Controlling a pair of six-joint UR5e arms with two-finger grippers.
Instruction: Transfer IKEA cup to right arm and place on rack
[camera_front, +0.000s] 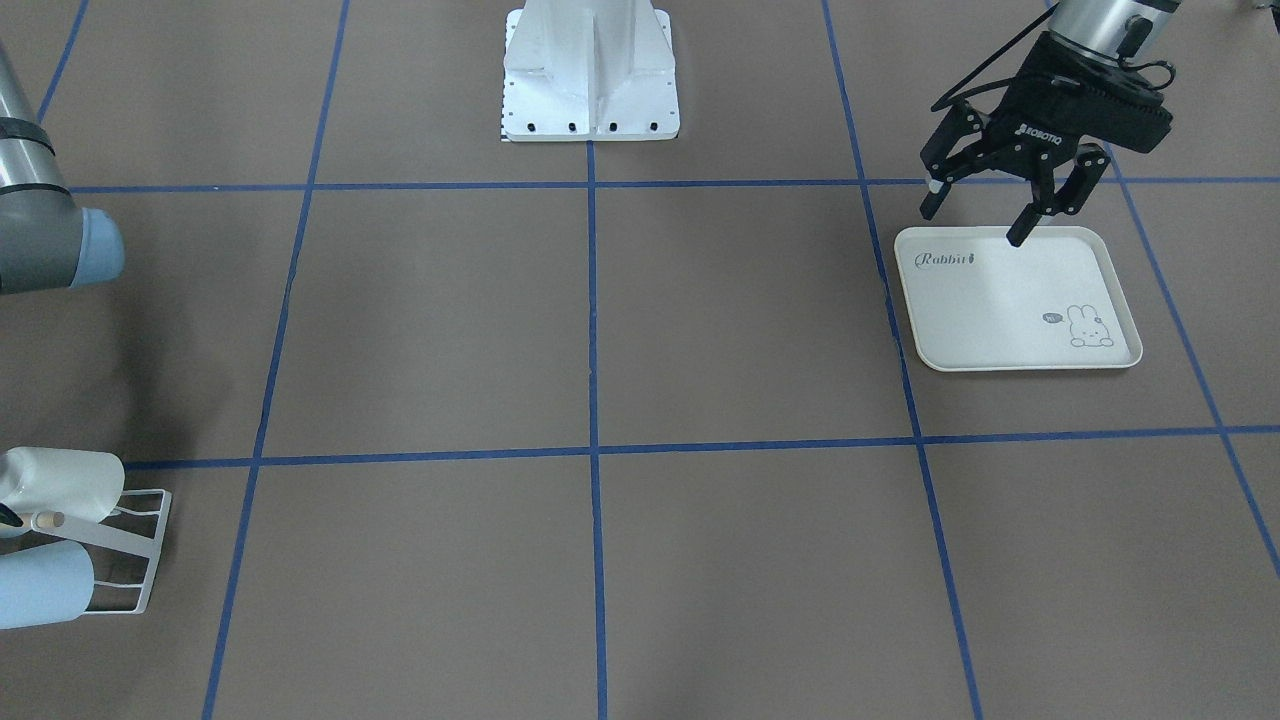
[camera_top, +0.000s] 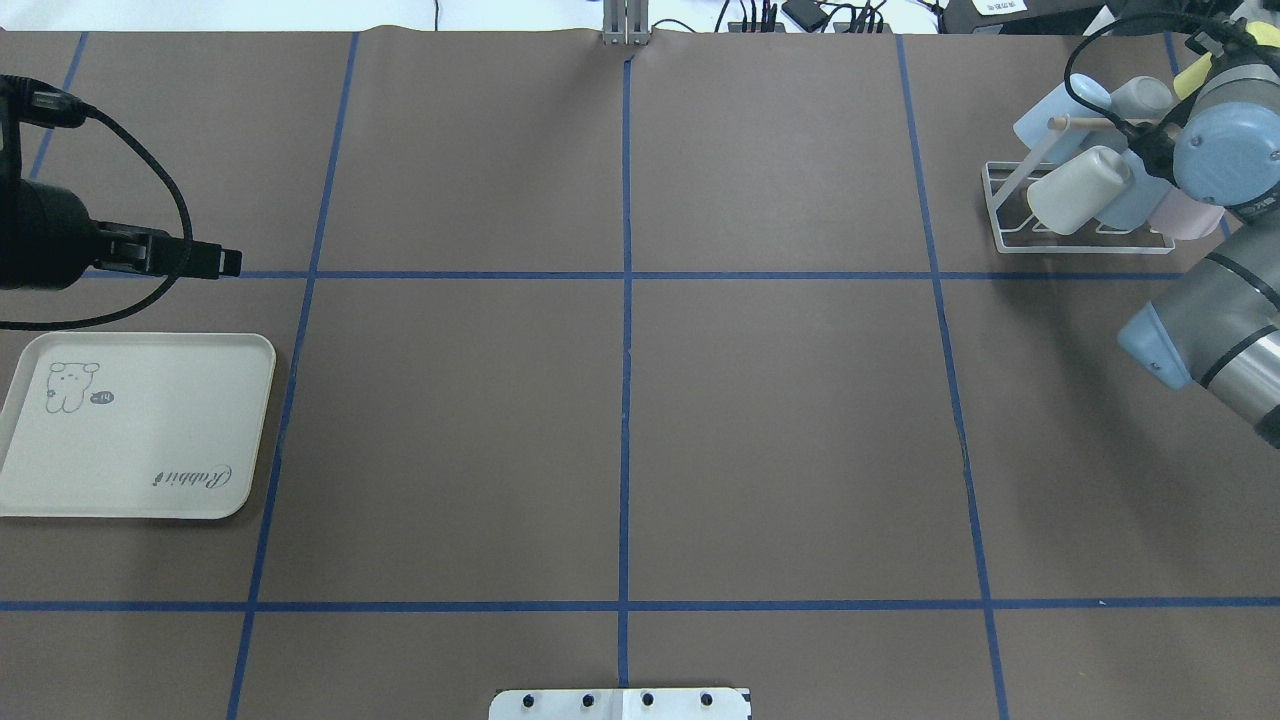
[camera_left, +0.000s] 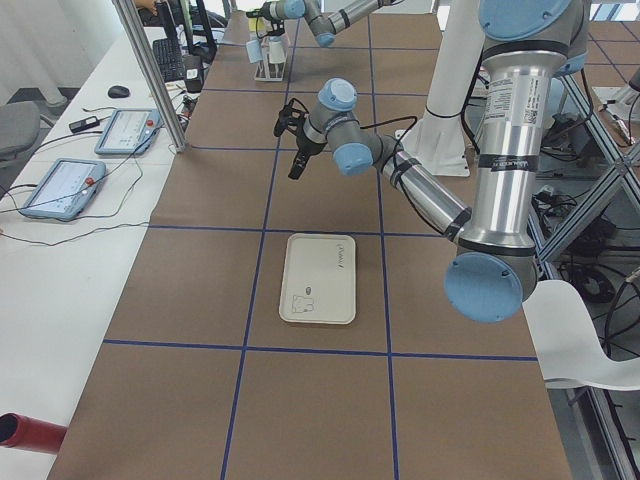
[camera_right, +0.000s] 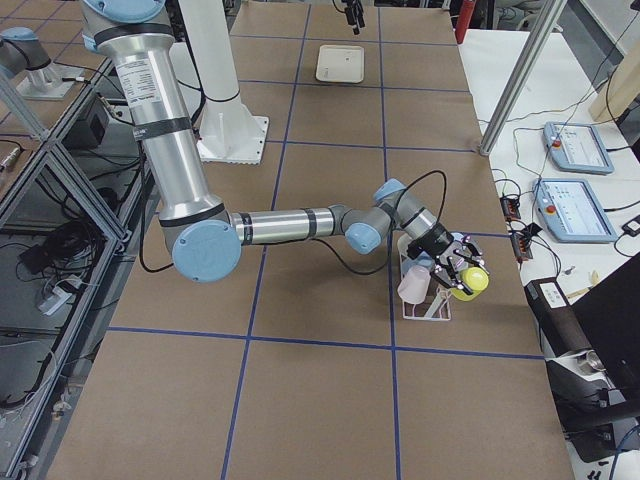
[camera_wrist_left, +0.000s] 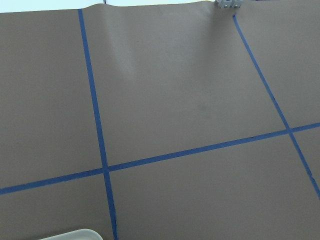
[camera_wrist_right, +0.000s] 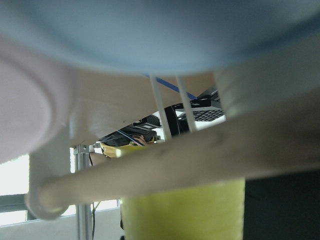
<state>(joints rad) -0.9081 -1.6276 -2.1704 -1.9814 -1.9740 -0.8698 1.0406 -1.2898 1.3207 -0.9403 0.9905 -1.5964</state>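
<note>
The white wire rack (camera_top: 1008, 212) stands at the table's far right and carries cream (camera_top: 1075, 190), blue and pink cups on its prongs. It also shows in the front-facing view (camera_front: 140, 545). My right arm (camera_top: 1225, 150) reaches over the rack and its wrist hides the gripper. In the right side view my right gripper (camera_right: 455, 272) is at the rack with a yellow cup (camera_right: 472, 283) between its fingers, and I cannot tell whether it grips. The right wrist view shows this yellow cup (camera_wrist_right: 185, 210) close below the wooden dowel (camera_wrist_right: 150, 170). My left gripper (camera_front: 975, 225) is open and empty above the tray's edge.
A cream rabbit-printed tray (camera_front: 1000, 310) lies bare at the table's left end and also shows in the overhead view (camera_top: 130, 470). The robot's white base (camera_front: 590, 70) stands at the table's middle edge. Blue tape lines cross the brown table.
</note>
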